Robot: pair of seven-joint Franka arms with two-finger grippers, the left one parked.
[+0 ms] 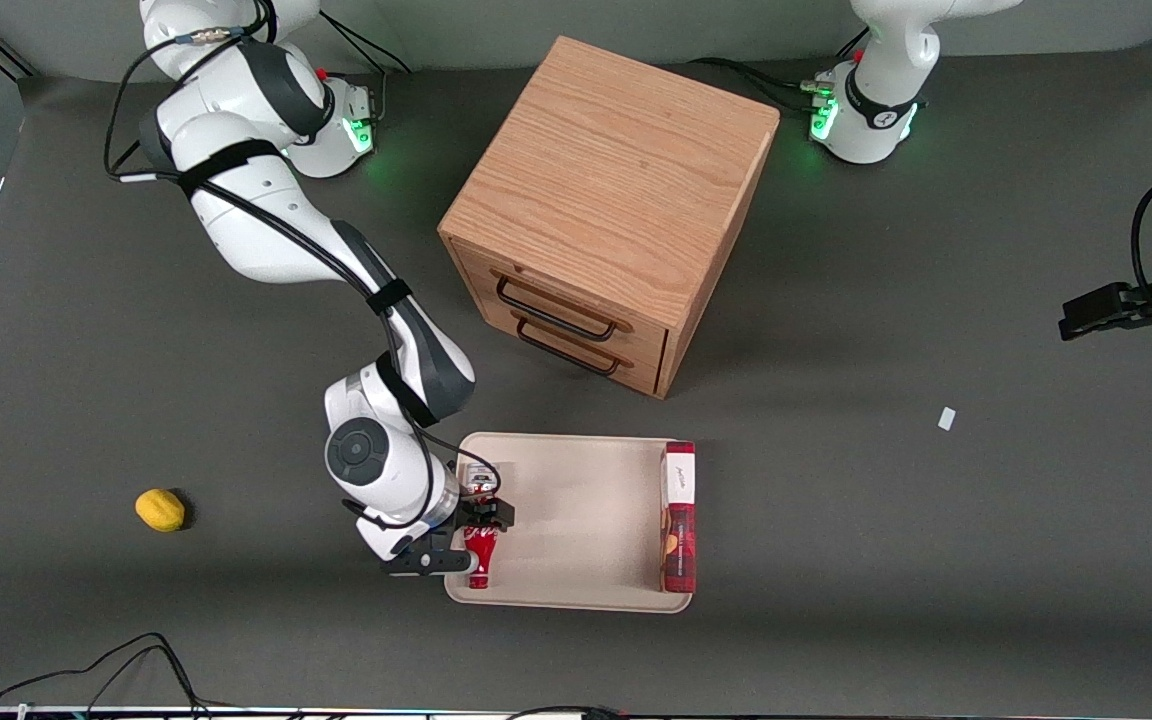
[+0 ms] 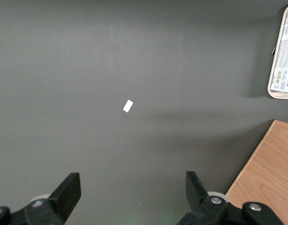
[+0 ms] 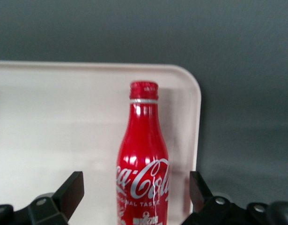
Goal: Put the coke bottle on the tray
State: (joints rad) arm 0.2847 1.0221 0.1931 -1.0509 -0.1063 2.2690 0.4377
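Note:
The coke bottle (image 1: pixel 481 557) lies on its side on the cream tray (image 1: pixel 576 520), along the tray's rim toward the working arm's end, near the corner nearest the front camera. My right gripper (image 1: pixel 477 528) hovers just above the bottle's body. In the right wrist view the gripper (image 3: pixel 136 185) is open: the bottle (image 3: pixel 143 164) sits between the two fingers with a gap on each side, its neck pointing away from the wrist. The tray floor (image 3: pixel 64 117) and its rounded corner show around the bottle.
A long red box with a white label end (image 1: pixel 678 520) lies on the tray along the rim toward the parked arm's end. A wooden two-drawer cabinet (image 1: pixel 606 200) stands farther from the front camera. A yellow lemon (image 1: pixel 160 509) and a white scrap (image 1: pixel 947 418) lie on the table.

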